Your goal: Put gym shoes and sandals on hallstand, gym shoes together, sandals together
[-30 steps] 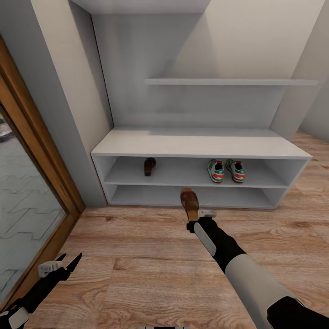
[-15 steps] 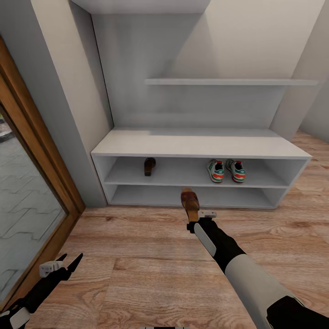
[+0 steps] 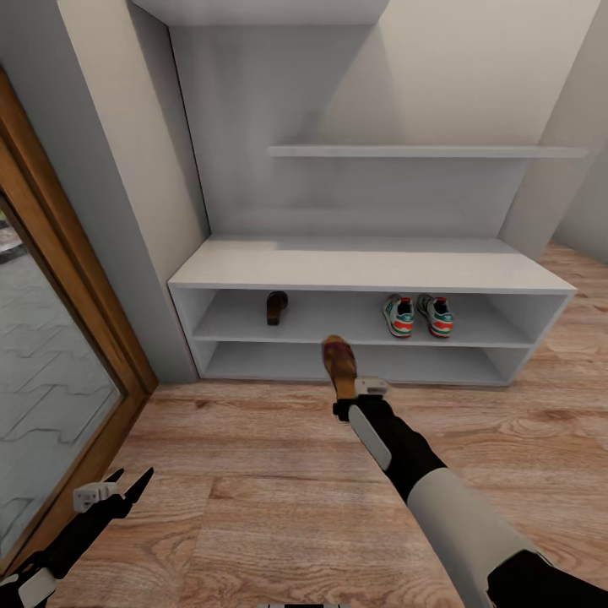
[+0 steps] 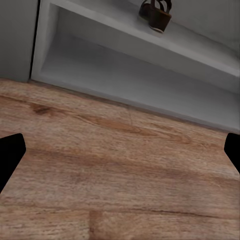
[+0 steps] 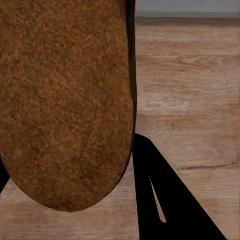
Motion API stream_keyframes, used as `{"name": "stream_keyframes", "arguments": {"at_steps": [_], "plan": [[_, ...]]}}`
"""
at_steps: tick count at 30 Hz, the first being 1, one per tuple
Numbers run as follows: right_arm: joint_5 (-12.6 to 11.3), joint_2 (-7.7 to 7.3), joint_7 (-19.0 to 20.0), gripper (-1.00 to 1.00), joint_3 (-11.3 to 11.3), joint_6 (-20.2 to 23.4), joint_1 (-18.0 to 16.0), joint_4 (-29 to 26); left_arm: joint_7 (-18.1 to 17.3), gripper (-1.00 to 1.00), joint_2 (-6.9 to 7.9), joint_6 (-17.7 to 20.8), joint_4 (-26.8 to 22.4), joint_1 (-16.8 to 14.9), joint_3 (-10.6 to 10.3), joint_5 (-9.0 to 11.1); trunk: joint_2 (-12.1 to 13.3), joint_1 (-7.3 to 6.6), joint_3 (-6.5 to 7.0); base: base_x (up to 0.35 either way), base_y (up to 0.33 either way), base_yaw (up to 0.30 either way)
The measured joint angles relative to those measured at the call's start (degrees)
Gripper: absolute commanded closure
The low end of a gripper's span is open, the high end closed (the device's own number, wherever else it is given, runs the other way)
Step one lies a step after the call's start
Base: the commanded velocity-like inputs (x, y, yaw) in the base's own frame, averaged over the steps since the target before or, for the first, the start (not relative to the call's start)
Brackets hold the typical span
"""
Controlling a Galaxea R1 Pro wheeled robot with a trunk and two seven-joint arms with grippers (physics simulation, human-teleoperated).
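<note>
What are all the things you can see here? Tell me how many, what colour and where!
Gym shoes: two, cream-white with green stripes and red heels, side by side on the upper shelf, right part.
Shelved sandal: one, dark brown, upper shelf, left part.
Held sandal: one, brown, in front of the rack.
Hallstand: one, light grey, against the wall.
Floor: light brown wood planks.
Door frame: one, brown wood, left.
Right tool: shut on the held sandal.
Left tool: open, empty, low left.

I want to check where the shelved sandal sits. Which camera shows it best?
The head view: the sandal stands whole on the upper shelf, left end. The left wrist view cuts off its top.
</note>
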Motion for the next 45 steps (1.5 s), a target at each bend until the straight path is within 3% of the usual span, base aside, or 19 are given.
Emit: {"name": "stream_keyframes", "arguments": {"at_steps": [9,45], "plan": [[-0.17,0.06,-0.09,1.0,0.1,0.27,0.01,-4.93,0.01,-1.0,0.0,0.0,0.0,0.0,-0.01,0.0,0.0,0.0,0.0,0.0,0.0,0.0],[-0.43,-0.01,-0.02,1.0,0.88,0.48,0.01,-4.7,-0.06,-1.0,-0.77,0.0,-0.05,0.0,-0.06,-0.06,0.0,0.0,-0.33,0.041,-0.011,0.021]]}}
